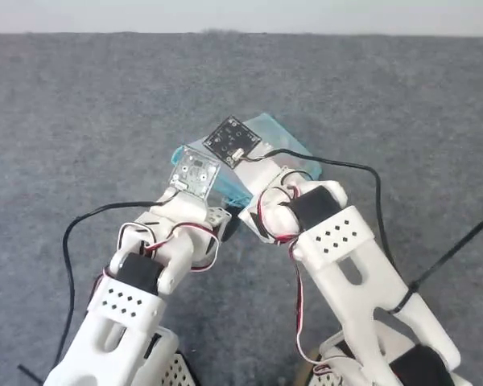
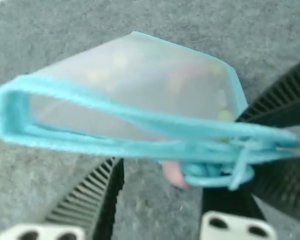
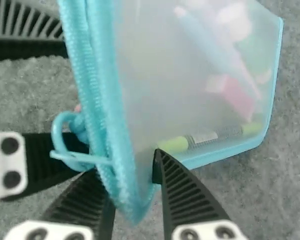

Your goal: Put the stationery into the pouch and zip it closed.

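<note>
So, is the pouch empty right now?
No, in the right wrist view coloured stationery shows inside through the translucent wall of the pouch.

Two white arms [image 1: 346,249] meet at the blue-edged pouch [image 1: 286,141] over the grey table [image 1: 80,104].

Coarse grey felt-like cloth [image 1: 64,121] covers the table beneath and all around the right gripper [image 3: 130,172]. Far beyond it runs a pale wall strip [image 1: 241,14].
</note>
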`<action>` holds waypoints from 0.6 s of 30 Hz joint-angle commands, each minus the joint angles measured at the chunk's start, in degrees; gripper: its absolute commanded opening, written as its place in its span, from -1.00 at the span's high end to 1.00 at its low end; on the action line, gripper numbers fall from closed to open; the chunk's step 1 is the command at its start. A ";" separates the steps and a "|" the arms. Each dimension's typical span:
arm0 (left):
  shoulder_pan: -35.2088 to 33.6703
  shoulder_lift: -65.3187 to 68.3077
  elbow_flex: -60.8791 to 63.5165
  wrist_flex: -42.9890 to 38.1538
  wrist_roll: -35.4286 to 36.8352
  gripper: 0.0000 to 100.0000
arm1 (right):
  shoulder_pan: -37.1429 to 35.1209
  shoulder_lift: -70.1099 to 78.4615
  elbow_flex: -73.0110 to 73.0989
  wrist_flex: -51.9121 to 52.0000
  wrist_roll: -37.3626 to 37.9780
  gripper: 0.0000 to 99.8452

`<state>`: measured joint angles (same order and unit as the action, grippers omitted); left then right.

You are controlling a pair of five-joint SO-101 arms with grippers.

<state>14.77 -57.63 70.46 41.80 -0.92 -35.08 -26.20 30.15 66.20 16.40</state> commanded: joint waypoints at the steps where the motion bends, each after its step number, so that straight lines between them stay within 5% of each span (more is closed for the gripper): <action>1: 0.70 -0.18 -0.92 -1.85 -0.44 0.70 | -1.45 -2.42 0.53 -0.66 -0.53 0.99; 6: 0.26 -0.26 -0.92 -1.93 -0.70 0.99 | -0.48 -2.42 1.32 -0.66 0.62 0.99; 12: -0.79 -0.35 -0.66 -1.93 -0.88 0.98 | 4.18 -2.51 4.92 -2.68 1.14 0.99; 18: -10.81 -0.18 -1.19 -3.52 -0.79 0.98 | 6.64 -2.51 8.09 -5.05 3.78 0.99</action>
<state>9.23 -57.63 70.46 41.45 -1.36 -31.30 -28.31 37.01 61.19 18.59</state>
